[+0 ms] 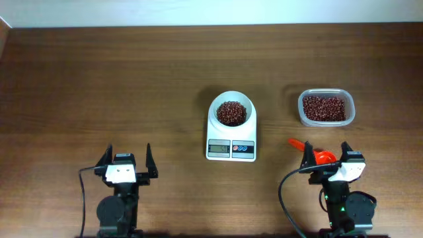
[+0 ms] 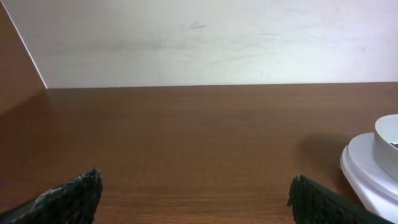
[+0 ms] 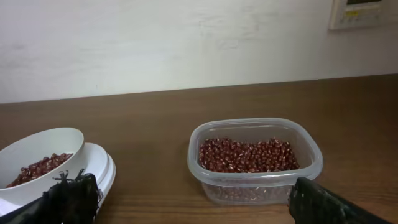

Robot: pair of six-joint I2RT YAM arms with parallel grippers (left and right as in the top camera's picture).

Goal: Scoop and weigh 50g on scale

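Left claw (image 1: 127,156) and right claw (image 1: 325,151) released wide at bottom edge (orange scoop (image 1: 322,157) between right fingers (image 1: 307,153)), scale (image 1: 230,137) at frame centre with beans (image 1: 230,113) heaped in its bowl, open table (image 1: 99,79) across upper left.

We see a clear container (image 1: 326,108) with rounded corners standing on a dark brown, wood-grain table (image 1: 132,86). An orange scoop (image 1: 322,157) lies near the container on its front side, apart from it. The scoop's handle points left in the overhead view, and part of the scoop is covered. Behind the container, past the table's far edge, we see a pale wall (image 3: 155,43). A white panel (image 3: 364,12) sits on that wall, above and right of the container, cut off at the picture's edge.
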